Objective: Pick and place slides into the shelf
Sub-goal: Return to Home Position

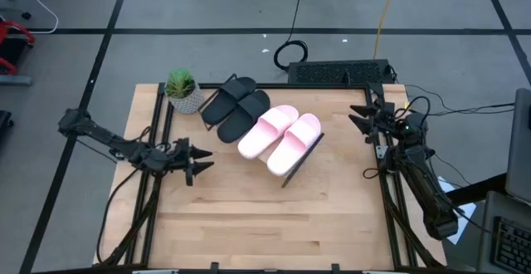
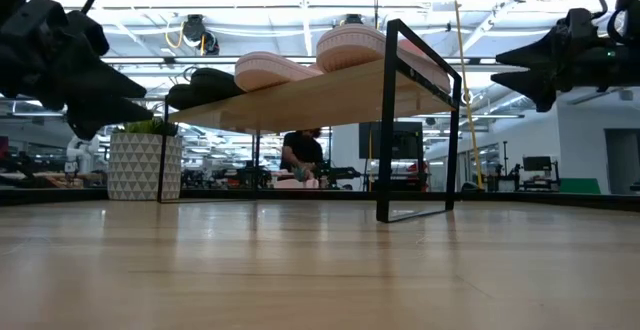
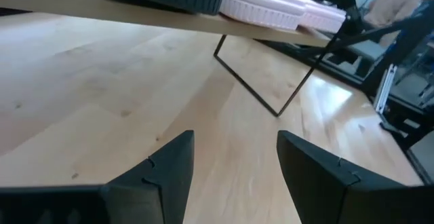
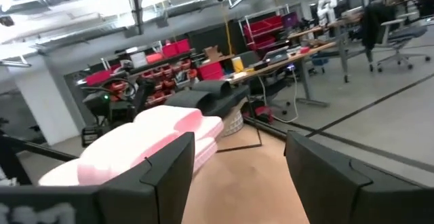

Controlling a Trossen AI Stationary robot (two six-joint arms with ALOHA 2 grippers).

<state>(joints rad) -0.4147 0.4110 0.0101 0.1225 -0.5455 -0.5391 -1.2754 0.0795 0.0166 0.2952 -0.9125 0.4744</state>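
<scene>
All four slides lie side by side on the slanted light-wood shelf point(image 1: 292, 168): the black pair point(image 1: 237, 105) toward the far left, the pale pink pair point(image 1: 280, 134) toward the right. Their soles rest on the board, as the low view shows for the pink slides point(image 2: 300, 65) and the black slides point(image 2: 205, 85). My left gripper point(image 1: 202, 163) is open above the table, left of the shelf. My right gripper point(image 1: 355, 114) is open near the table's far right, right of the shelf. In the left wrist view the shelf board point(image 3: 122, 10) is ahead of the open fingers point(image 3: 173, 166).
A small potted plant point(image 1: 182, 90) in a white pot stands at the far left, beside the black slides. The shelf's thin black frame point(image 2: 415, 120) stands on the wooden tabletop point(image 1: 265, 224). Black rails run along the table's left and right edges. A person is in the room behind.
</scene>
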